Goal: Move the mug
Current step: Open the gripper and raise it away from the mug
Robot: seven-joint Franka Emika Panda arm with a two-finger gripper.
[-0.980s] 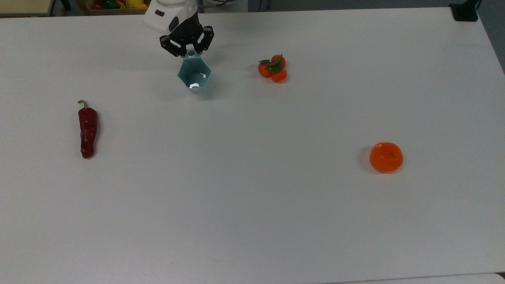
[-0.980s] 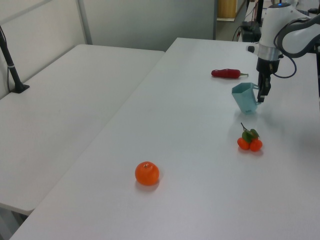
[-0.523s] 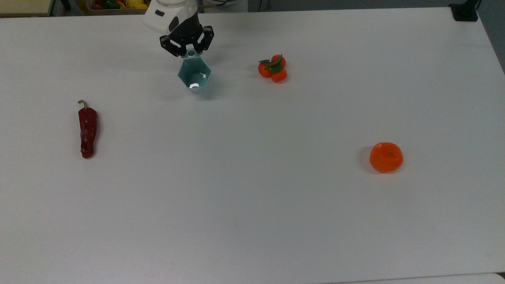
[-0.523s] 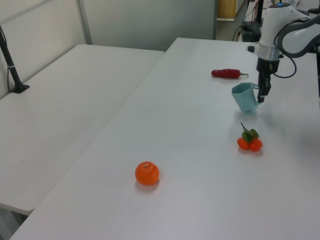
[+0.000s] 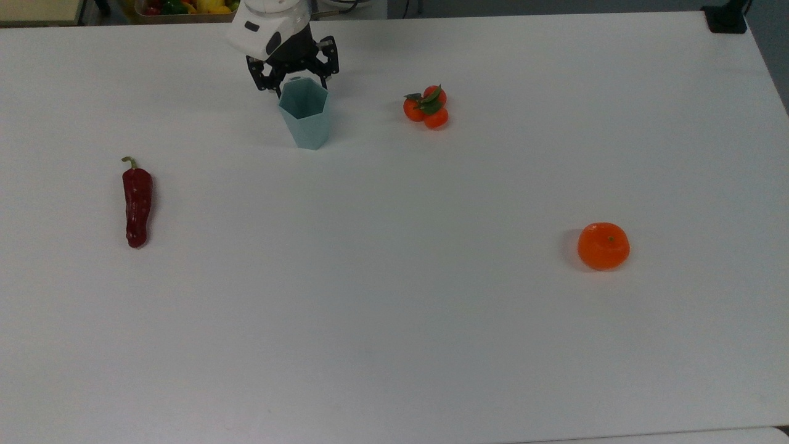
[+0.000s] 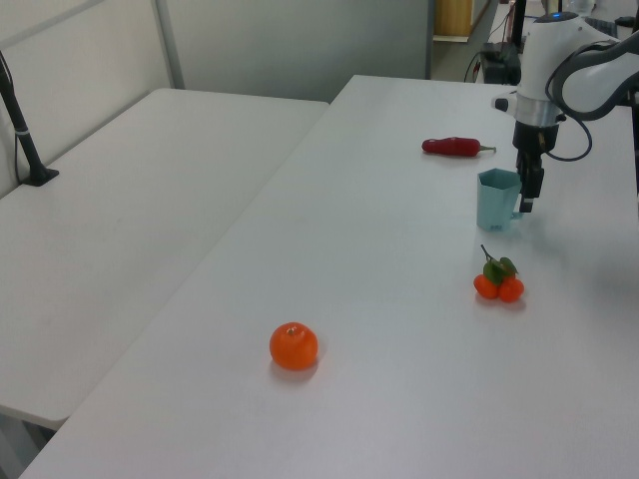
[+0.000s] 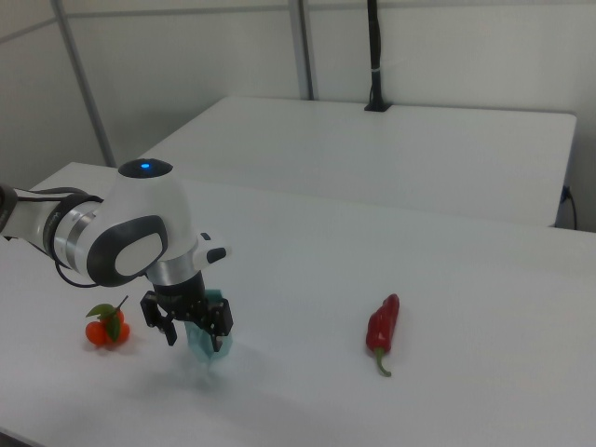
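The pale teal faceted mug (image 5: 305,120) stands upright on the white table (image 5: 394,308), toward the top view's upper left. Its small tab handle points at my gripper (image 5: 298,79), whose black fingers sit spread on either side of the tab, open. In the left view the gripper (image 6: 526,203) hangs just right of the mug (image 6: 496,200), close to its rim. In the right view the gripper (image 7: 194,333) stands in front of the mug (image 7: 199,351) and hides most of it.
A red chili pepper (image 5: 137,203) lies at the top view's left. A cluster of small tangerines (image 5: 427,106) sits right of the mug. An orange (image 5: 603,246) rests far right. A bin of vegetables (image 5: 179,7) stands beyond the table's far edge.
The mug was tilted with its opening toward the top camera; now it stands upright. The gripper has stayed nearly in place and its fingers have spread.
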